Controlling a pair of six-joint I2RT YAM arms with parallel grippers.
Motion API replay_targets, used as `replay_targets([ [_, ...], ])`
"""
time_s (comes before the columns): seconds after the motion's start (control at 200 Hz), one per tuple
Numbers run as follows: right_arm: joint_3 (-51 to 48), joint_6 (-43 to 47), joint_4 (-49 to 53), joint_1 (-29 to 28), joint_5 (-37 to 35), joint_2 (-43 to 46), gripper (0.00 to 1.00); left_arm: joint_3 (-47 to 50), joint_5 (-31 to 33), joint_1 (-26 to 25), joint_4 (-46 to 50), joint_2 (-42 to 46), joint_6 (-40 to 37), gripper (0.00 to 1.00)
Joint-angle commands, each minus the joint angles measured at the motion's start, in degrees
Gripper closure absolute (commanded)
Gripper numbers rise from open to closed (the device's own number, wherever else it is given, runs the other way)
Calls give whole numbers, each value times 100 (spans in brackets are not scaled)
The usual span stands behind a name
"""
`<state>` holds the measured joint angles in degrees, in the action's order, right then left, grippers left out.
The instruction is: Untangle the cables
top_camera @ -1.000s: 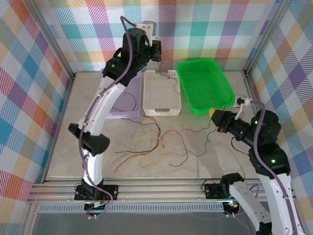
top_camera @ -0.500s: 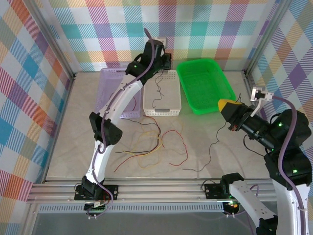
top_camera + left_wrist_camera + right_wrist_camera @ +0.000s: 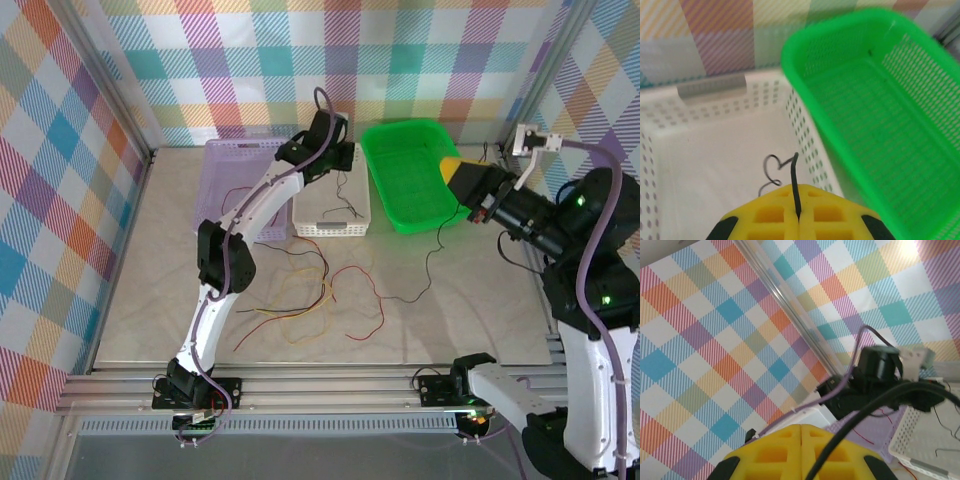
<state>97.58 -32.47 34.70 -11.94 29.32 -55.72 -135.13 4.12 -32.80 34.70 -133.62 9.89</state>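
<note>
Plaid-walled cell, beige desk [image 3: 460, 320]. Left claw [image 3: 338, 160] is above the white tray [image 3: 312, 215], pinched on a black cable [image 3: 796, 175] dangling into it. Right claw [image 3: 452, 168] is over the green tray [image 3: 410, 175], clamping a second black cable [image 3: 430, 262] that trails to the desk. Red/yellow tangle [image 3: 325, 290] lies mid-desk, apart from both claws.

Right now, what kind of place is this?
Likely a robot test cell: plaid walls, left arm and right arm bolted to a rail, plastic baskets and loose cables.
</note>
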Motion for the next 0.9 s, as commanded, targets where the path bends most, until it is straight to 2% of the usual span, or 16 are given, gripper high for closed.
replay_targets([
  [0.0,616,228,11,16,166,-353,100,477,-217,37,-220,552,82,92],
  [0.21,1289,129,-80,15,406,-1118,100,1868,-251,19,-670,1228,121,85],
  [0.34,1704,160,-32,17,427,-1595,100,2517,-337,29,-877,1698,137,70],
  [0.6,2474,79,-81,0,654,-2500,100,3121,-453,28,-776,2712,109,39],
  [0.895,3548,428,295,-232,656,-3923,100,4658,-190,45,-849,4782,12,14],
])
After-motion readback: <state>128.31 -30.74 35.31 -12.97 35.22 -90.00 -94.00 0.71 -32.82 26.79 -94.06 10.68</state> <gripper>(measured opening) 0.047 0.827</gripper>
